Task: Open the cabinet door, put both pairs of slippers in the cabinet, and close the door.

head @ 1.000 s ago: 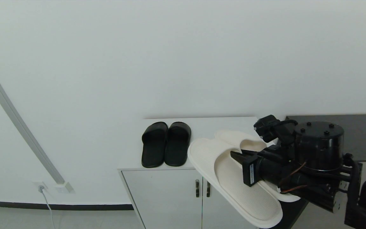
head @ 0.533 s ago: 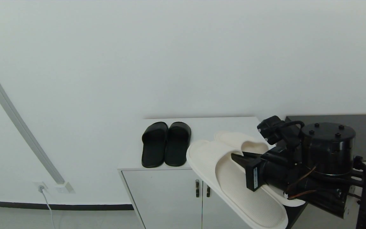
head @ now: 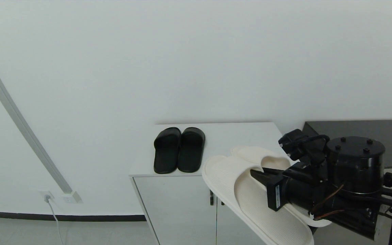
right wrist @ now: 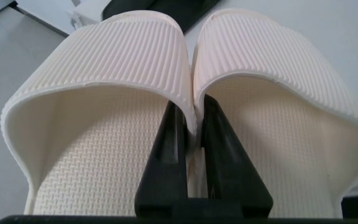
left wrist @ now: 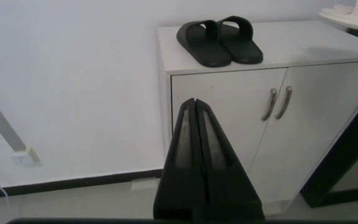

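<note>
Right gripper (right wrist: pixel 193 115): pinching the white slippers (right wrist: pixel 123 68) by their touching inner edges.
Left gripper (left wrist: pixel 195 109): pressed together, empty; cabinet door (left wrist: pixel 229 118) beyond the tips, shut.
Black slippers (head: pixel 179 149): atop the cabinet (head: pixel 223 136), well beyond both jaws.
Progress: door unopened, neither pair stored.

- No word, number or sign can be read in any view.
- A small white rectangular sticker (head: pixel 277 201) stands on the black housing of the right gripper (head: pixel 254 173). It is just in front of the pair of cream ribbed foam slippers (head: pixel 223 173) clamped there, at about four o'clock from the pair of black rubber slides (head: pixel 179 149). Its print is too small to make out.
</note>
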Available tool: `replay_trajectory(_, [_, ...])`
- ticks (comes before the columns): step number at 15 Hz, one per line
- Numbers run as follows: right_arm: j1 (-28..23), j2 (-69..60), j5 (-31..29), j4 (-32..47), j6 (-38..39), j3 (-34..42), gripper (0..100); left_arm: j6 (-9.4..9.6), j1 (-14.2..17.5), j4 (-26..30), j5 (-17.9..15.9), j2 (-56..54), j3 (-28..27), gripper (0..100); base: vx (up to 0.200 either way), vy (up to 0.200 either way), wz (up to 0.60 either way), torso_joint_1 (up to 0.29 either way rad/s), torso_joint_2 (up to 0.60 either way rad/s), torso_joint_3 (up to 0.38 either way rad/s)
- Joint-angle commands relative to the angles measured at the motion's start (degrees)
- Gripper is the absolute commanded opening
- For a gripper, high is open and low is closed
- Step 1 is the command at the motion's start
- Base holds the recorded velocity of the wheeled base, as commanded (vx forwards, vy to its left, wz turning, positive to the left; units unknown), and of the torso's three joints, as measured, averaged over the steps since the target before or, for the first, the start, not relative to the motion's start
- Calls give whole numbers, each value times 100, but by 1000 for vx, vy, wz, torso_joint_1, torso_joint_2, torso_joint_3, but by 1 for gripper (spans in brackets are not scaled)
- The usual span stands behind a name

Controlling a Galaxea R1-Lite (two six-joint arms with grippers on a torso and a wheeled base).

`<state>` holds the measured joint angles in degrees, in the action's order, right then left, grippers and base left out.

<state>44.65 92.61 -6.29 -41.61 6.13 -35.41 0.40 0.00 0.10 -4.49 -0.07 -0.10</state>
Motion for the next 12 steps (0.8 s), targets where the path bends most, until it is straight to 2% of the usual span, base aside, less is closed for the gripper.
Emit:
replay_trajectory(1, [-9,-33,-4,-14,-7,70,0,4,0,-1,0,7,1,0,0,0,0,0,0,0])
replay_trajectory(12, [-18,29,5,-14,-16,122,0,-5,0,-1,9,7,1,0,0,0,0,0,0,0])
